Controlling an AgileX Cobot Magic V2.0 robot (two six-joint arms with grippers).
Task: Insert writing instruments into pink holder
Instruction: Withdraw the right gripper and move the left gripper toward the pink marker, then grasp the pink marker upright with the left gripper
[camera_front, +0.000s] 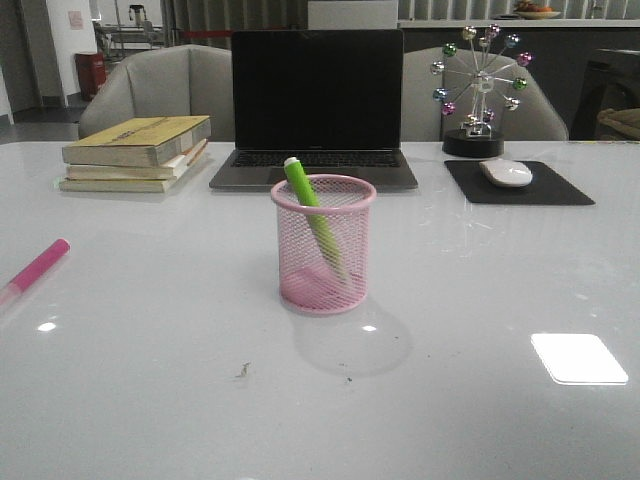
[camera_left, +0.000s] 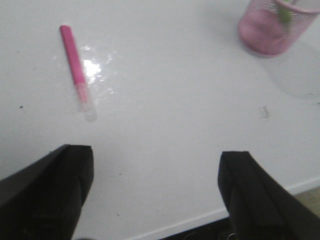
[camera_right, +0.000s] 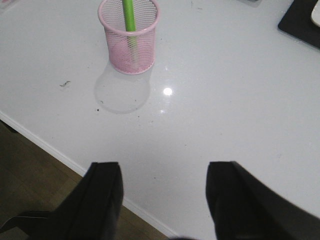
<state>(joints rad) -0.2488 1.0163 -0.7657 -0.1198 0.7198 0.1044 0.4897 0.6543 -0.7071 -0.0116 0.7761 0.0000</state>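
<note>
Pink wire-mesh cup (camera_front: 323, 245) at mid-table holds the lime green marker (camera_front: 313, 215), leaning; the magenta marker (camera_front: 36, 268) lies far left, any label too blurred. Left gripper (camera_left: 155, 192) and right gripper (camera_right: 164, 197) gape empty.

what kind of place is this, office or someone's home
Most likely an office desk or workstation: an open laptop, a mouse on a black pad, and stacked books sit at the back of the white table, with gray chairs behind.

Bare table (camera_front: 180, 380) surrounds the pink marker (camera_front: 38, 266); the green marker (camera_front: 312, 215) partly fills the holder (camera_front: 324, 245).
</note>
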